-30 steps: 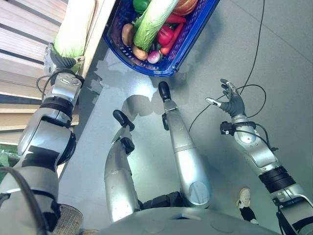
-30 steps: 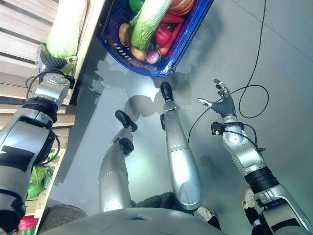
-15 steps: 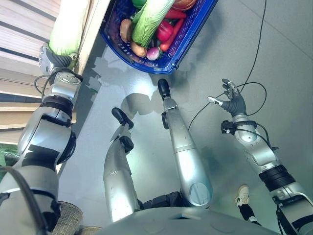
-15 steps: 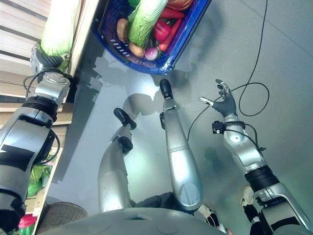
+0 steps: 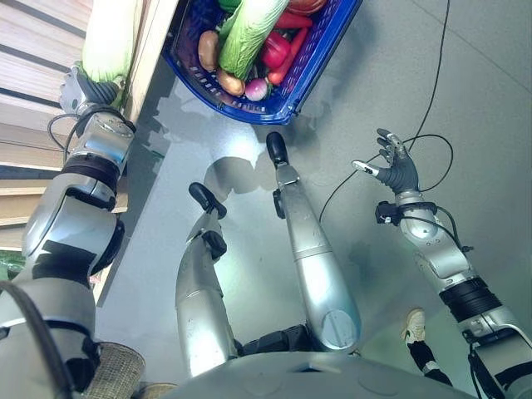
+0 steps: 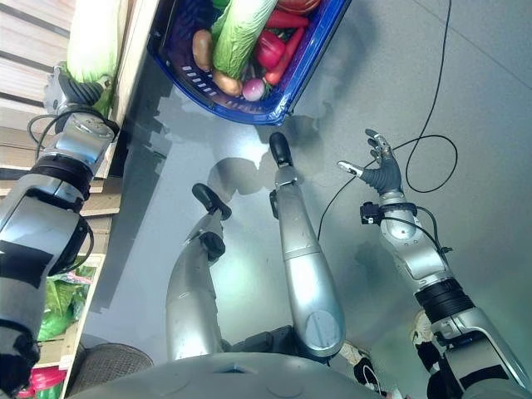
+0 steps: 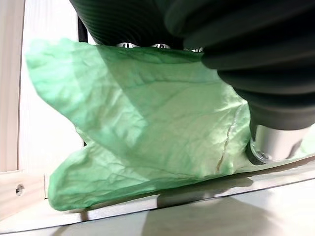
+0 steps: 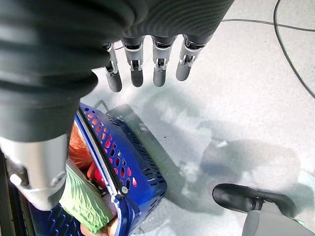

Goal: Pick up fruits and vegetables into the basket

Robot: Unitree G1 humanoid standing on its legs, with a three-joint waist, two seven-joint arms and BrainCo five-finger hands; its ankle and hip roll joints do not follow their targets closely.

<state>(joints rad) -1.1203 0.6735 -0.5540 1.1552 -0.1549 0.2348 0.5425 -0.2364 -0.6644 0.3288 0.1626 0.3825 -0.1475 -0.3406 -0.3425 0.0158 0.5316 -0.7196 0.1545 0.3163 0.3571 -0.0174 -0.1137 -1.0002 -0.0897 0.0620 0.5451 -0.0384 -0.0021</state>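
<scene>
Left wrist view showed the left robot hand clamped on a soft, light, tearable cabbage; gripping its firmer stem seemed safer.

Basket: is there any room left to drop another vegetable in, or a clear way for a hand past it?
The blue basket is crowded: a long cabbage lies over a potato, red peppers and a radish. Bare grey floor lies open between its right rim and the open right hand. The left hand grips another cabbage at the wooden shelf.
</scene>
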